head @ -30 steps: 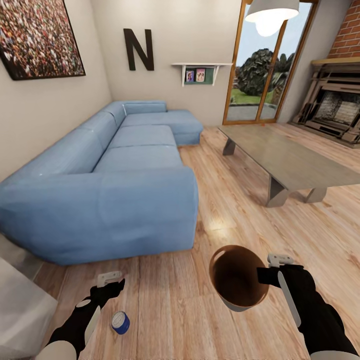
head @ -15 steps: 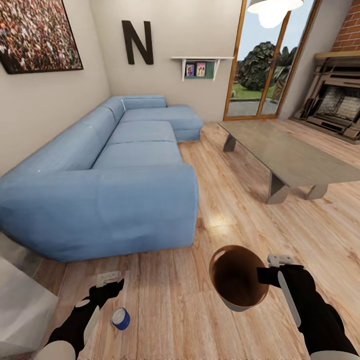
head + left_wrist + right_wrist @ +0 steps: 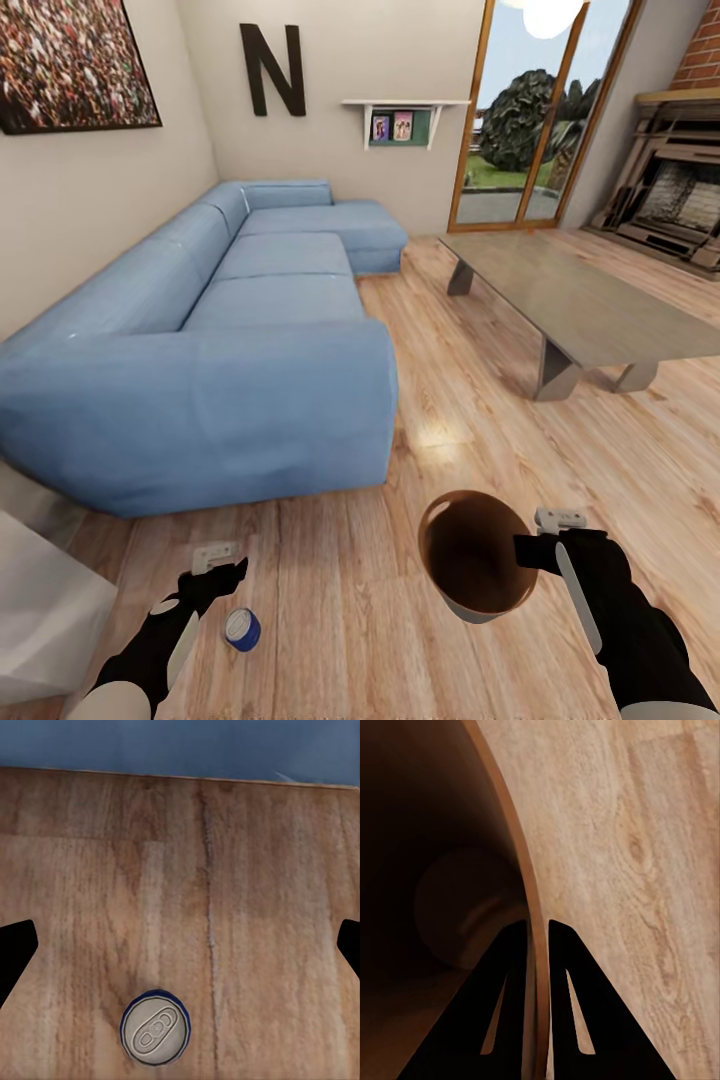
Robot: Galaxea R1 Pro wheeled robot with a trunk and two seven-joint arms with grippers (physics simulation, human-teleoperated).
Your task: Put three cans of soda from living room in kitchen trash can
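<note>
A dark blue can of soda [image 3: 241, 629] with a silvery top stands upright on the light wood floor. It appears in the left wrist view as well [image 3: 155, 1027]. My left gripper [image 3: 222, 567] hovers just above and beside it, open, its fingertips spread wide and apart from the can. My right gripper [image 3: 531, 547] is shut on the copper-brown rim of the tash can [image 3: 428, 545], which hangs tilted above the floor with its dark inside facing the head camera. In the right wrist view the fingers [image 3: 514, 945] pinch the rim [image 3: 516, 847]. No can shows inside it.
The long light-blue corner sofa [image 3: 250, 350] fills the left, close ahead of my left arm. A low grey coffee table [image 3: 570, 300] stands at the right, with the fireplace [image 3: 680, 200] and glass door [image 3: 520, 130] beyond. A pale block [image 3: 40, 610] sits at the lower left.
The whole picture has shifted slightly as the camera moved; the room and the blue can slid a little up in the view. Both grippers keep their poses and states.
</note>
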